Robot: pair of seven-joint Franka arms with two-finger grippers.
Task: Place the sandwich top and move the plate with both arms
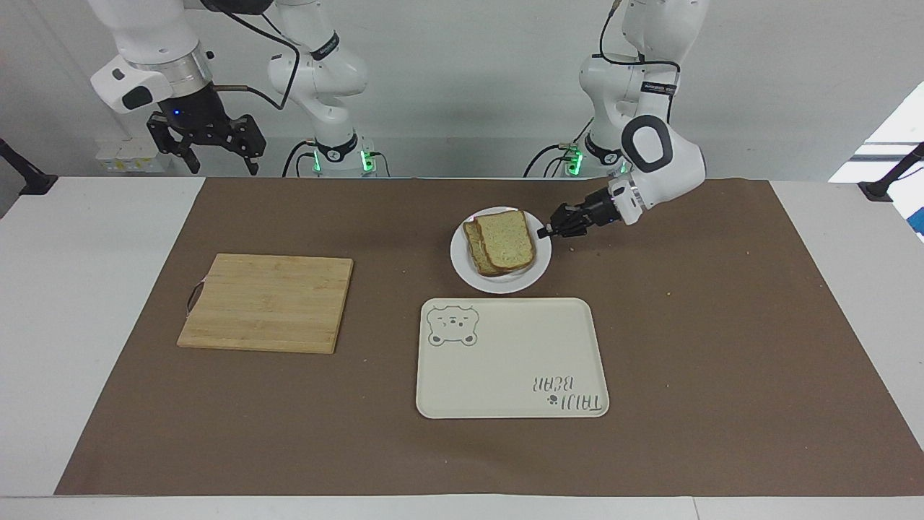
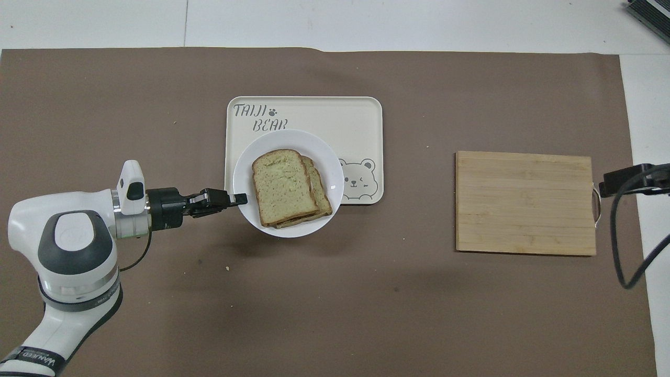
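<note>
The small white plate [image 1: 505,283] [image 2: 293,141] hangs in the air over the cream tray's edge that lies nearest the robots. The sandwich top [image 1: 507,240] [image 2: 282,186], a pale speckled slice with a brown crust, lies on another slice on the plate. My left gripper [image 1: 543,232] [image 2: 242,198] is shut on the plate's rim, on the side toward the left arm's end of the table. My right gripper [image 1: 209,148] waits open and empty, raised above the right arm's end of the table.
The cream tray [image 1: 505,361] [image 2: 356,115] with a bear drawing lies mid-table on the brown mat. A wooden cutting board [image 1: 267,302] [image 2: 525,201] lies toward the right arm's end. A few crumbs dot the mat.
</note>
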